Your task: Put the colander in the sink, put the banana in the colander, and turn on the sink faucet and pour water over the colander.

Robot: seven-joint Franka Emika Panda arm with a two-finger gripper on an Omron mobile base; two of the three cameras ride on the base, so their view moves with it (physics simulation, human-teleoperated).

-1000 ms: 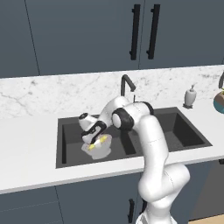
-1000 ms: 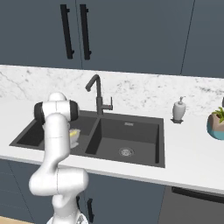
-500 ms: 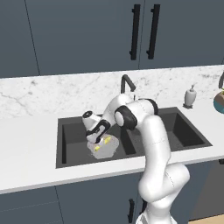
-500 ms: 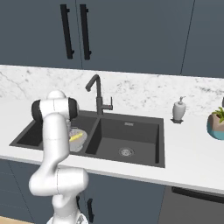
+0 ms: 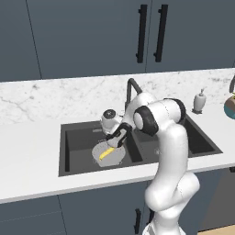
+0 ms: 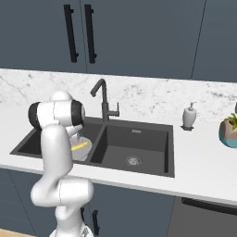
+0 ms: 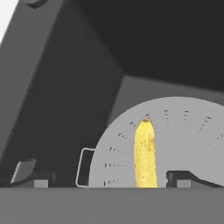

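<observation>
Our gripper point(image 5: 115, 140) hangs just above the colander point(image 5: 108, 155) in the left basin of the sink point(image 5: 73, 137), jaws spread wide, nothing held. Banana point(image 5: 107, 153) lies loose inside the colander, long axis running straight away from our fingertips point(image 7: 181, 178) in hand view. Next target, we judge, is the sink faucet point(image 5: 132, 89), up and behind, w/ the lever beside the divider.

Banana point(image 5: 107, 153) in colander point(image 5: 108, 154) (sink's point(image 5: 73, 137) left basin).

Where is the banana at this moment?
The banana lies inside the colander, which sits in the left basin of the sink, just below the open end effector.
</observation>
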